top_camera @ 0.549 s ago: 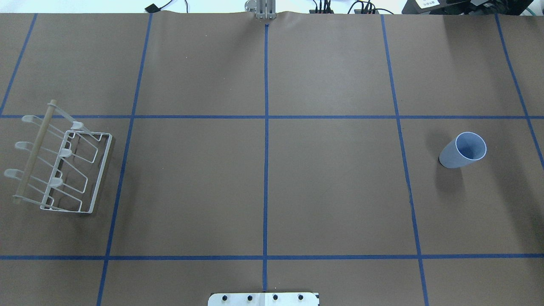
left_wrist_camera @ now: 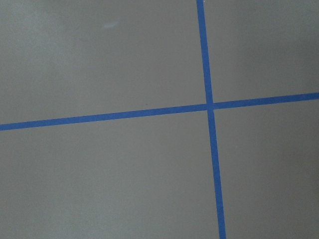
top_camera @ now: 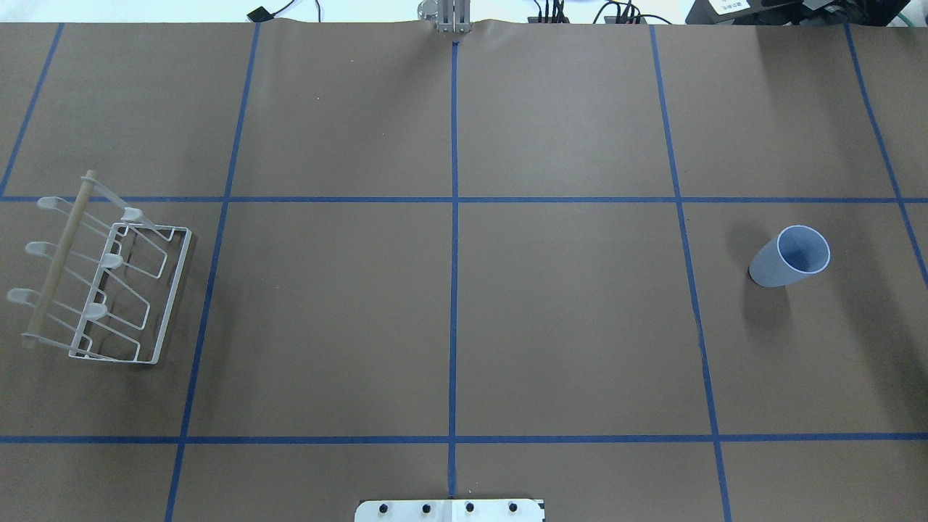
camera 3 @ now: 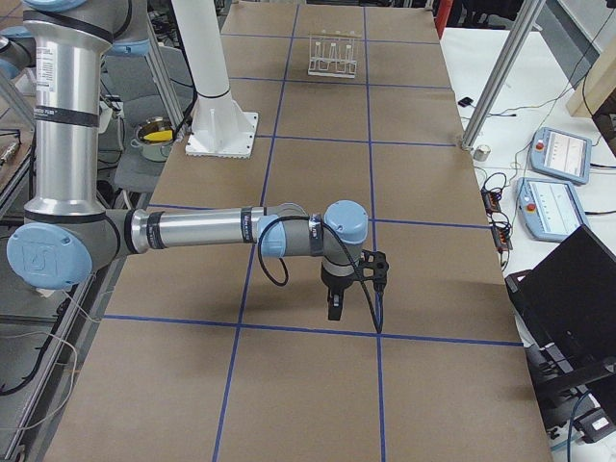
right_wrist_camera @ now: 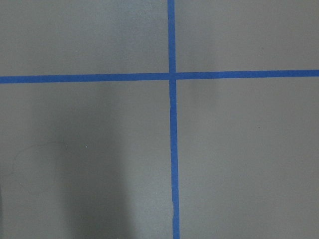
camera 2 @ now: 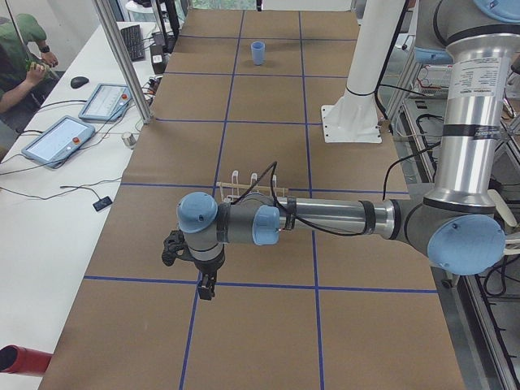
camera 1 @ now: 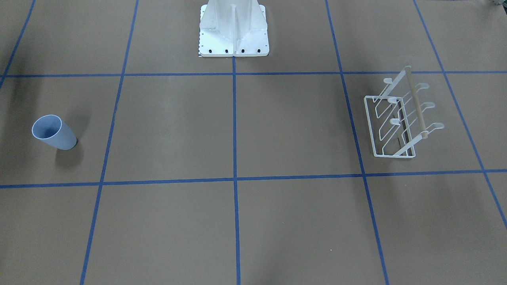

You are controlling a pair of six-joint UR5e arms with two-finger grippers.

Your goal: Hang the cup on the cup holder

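Unchanged from half a second back: small pale blue-grey plastic tumbler (top_camera: 786, 259) and white wire cup holder (top_camera: 58, 257) with slanted pegs and pale wooden top bar on the same spots, no arm in the overhead view.

Risks, by judgement: easy to tip or skid the tumbler with an off-centre grip, given a light, smooth, tapered wall; easy to lose it from the jaws for the same reason. Liable also to shove the light rack along the brown paper-covered table (top_camera: 565, 326) if pressed onto a peg at the wrong angle, since slanted pegs call for a tilted, mouth-down approach. Long carry across the whole table besides, perhaps with a hand-over, so one more chance of a drop.

Tumbler upright on its narrower base, wide rim up, handleless, apparently empty — on the robot's right side, well apart from the rack at the far left.

Left gripper (camera 2: 206, 292) and right gripper (camera 3: 333, 312) visible only from the table's ends, each above blue tape lines (left_wrist_camera: 209, 105), away from the tumbler; open or closed, cannot tell.
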